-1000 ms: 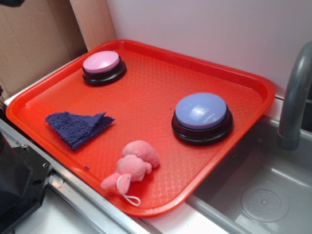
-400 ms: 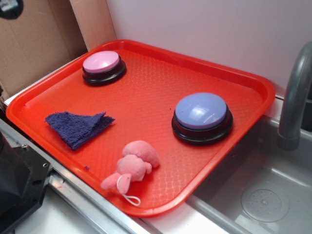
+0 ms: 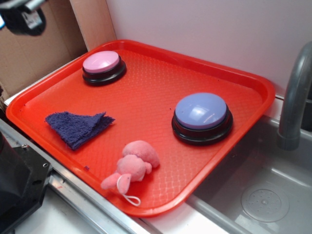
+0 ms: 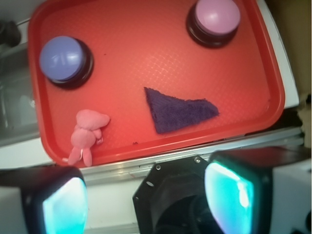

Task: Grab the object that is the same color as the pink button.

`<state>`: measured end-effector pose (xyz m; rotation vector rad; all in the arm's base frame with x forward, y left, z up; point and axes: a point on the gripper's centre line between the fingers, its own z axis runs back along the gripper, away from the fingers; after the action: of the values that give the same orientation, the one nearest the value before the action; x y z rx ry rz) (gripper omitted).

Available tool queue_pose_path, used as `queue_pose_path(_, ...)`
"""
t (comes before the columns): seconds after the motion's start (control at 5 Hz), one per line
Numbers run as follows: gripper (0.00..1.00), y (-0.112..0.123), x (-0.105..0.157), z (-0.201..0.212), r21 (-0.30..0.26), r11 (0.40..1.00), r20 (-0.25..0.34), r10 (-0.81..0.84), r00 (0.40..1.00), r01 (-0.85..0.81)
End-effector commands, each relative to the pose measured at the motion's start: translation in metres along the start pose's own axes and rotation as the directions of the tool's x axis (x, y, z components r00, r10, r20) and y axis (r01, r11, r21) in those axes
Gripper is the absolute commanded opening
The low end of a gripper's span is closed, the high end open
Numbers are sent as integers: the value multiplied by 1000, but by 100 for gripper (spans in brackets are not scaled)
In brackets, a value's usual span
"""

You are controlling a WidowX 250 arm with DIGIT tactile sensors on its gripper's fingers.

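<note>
**Pincer high and open, pink toy waiting below**

The pincer (image 4: 146, 195) hangs high over the near edge of the red tray (image 4: 263, 73), jaws spread wide with nothing between them — this is the approach step, no contact yet. Nearest beneath it, down and to its left in the wrist view, lies the pink plush toy (image 4: 85, 135) on its side at the tray's front rim, string loop trailing toward the edge. Just beyond the pincer's centre sits the dark purple cloth (image 4: 179, 111), apart from the toy. Farther out, the lavender-blue button (image 4: 63, 58) stands beyond the toy, and the pink button (image 4: 217, 14) sits in the far right corner. Judging from here, the next move calls for a shift left and a long descent, jaws straddling the lumpy body, clear of the rim.
</note>
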<state>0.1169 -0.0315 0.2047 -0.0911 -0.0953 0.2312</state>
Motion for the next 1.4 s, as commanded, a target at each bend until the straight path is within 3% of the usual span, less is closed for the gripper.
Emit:
queue_pose_path(0.0,100,-21,-6,-44,11,987,-51,163,985,-162)
queue_pose_path(0.2,100,-33,-15,-72,5,980,-84,199,976,-199)
queue_pose_path(0.8,100,-83,-8,-152,26,959,-20,281,959,-281)
queue_pose_path(1.0,100,-90,-1,-163,-21,964,-87,264,961,-266)
queue_pose_path(1.2,100,-94,3,-171,-22,966,-96,255,962,-258)
